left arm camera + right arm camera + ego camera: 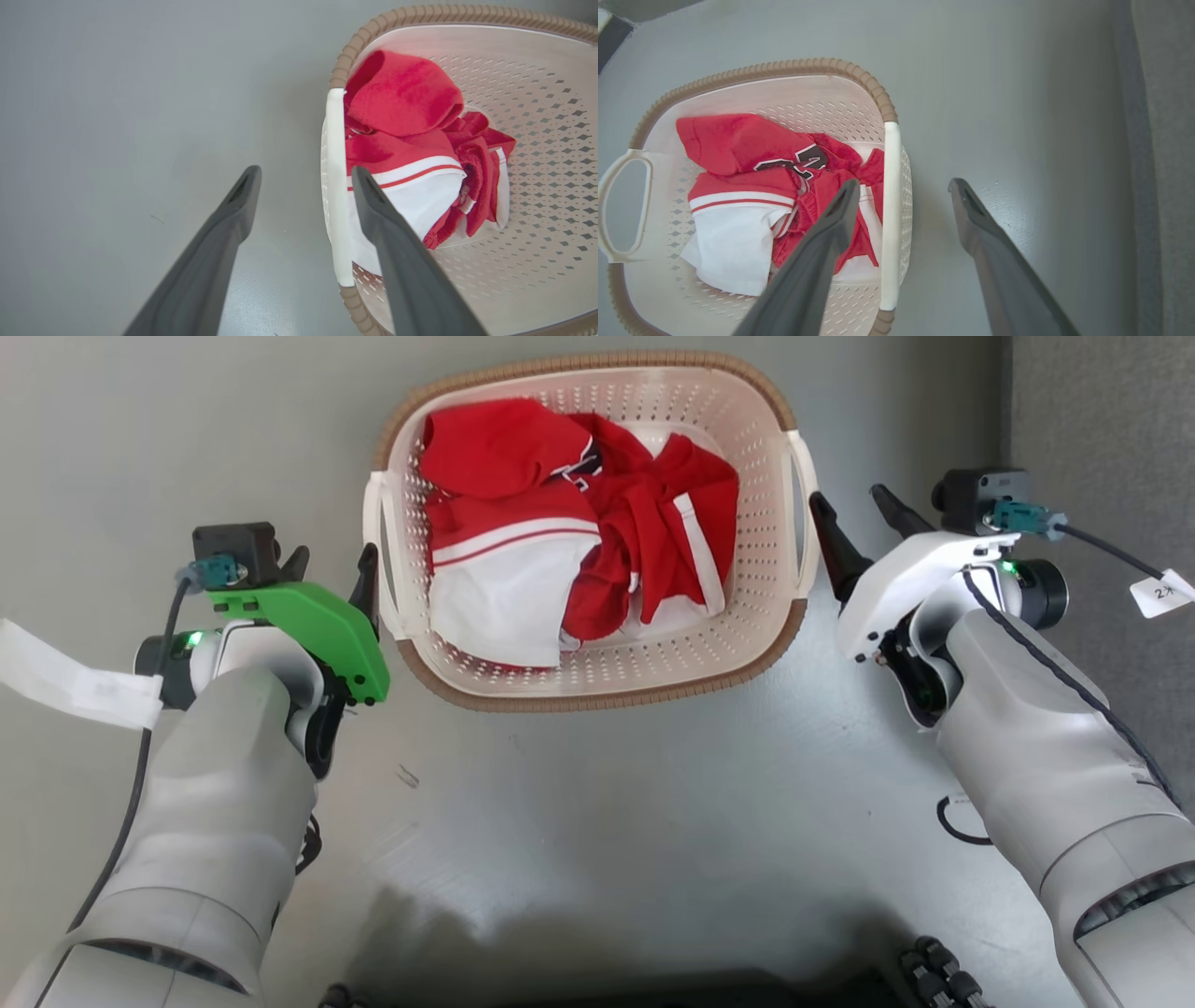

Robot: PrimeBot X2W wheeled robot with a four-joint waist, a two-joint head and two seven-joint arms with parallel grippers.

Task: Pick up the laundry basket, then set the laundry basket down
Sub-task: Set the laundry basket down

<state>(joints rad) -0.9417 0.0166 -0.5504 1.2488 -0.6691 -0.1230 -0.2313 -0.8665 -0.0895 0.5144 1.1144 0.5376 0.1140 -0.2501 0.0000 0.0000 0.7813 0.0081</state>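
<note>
Laundry basket point(672, 658), one, two white handles point(373, 551)

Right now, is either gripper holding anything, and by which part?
Nothing is held. The left gripper is open just outside the left handle of the laundry basket; the right gripper is open just outside the right handle.

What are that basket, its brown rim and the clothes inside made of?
The laundry basket looks like smooth cream moulded plastic, punched with holes. Its brown rim imitates weave, probably plastic too. The red-and-white clothes look like soft knit fabric, crumpled.
</note>
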